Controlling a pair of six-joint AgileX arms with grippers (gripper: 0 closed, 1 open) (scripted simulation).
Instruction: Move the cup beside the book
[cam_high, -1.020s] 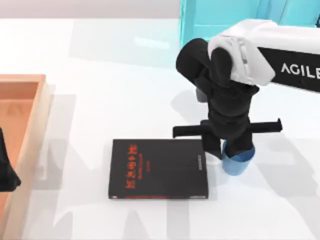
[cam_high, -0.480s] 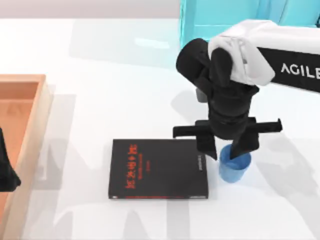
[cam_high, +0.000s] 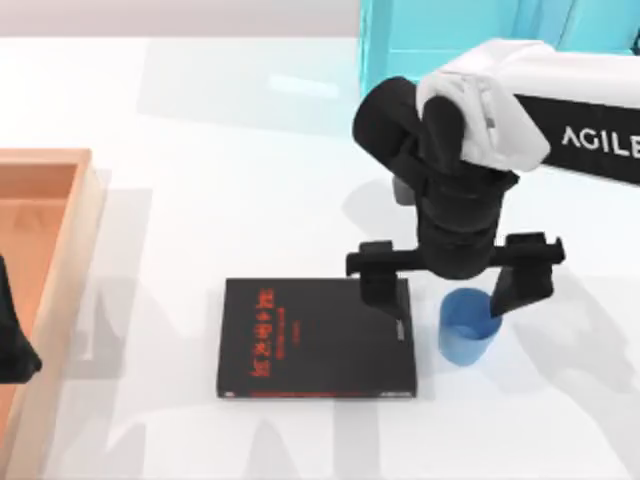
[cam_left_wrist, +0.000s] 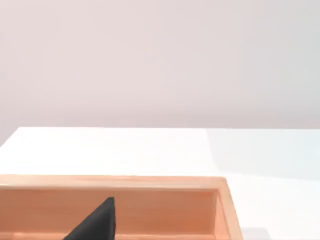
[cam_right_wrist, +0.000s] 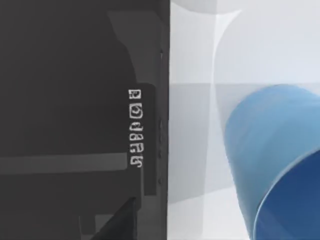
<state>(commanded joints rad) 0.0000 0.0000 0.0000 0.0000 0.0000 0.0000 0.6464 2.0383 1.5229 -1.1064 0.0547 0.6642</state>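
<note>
The black book (cam_high: 315, 340) with red lettering lies flat at the table's front middle. Just off its right edge the light-blue cup (cam_high: 468, 330) stands upright on the table, a small gap between them. My right gripper (cam_high: 450, 285) hovers over the cup's far side, open wide. One finger (cam_high: 378, 278) is above the book's far right corner and the other (cam_high: 522, 280) is right of the cup, neither touching it. The right wrist view looks down on the book's spine side (cam_right_wrist: 75, 100) and the cup (cam_right_wrist: 270, 150). My left gripper (cam_high: 10, 345) is parked at the left edge.
A wooden tray (cam_high: 60, 190) lies along the table's left side, its rim (cam_left_wrist: 150, 182) in the left wrist view. A cyan box (cam_high: 440, 35) stands at the back behind the right arm. White tabletop lies open in front of the book and cup.
My right gripper's fingers have spread apart and let go of the cup, which now stands free beside the book. The left arm has not moved.
</note>
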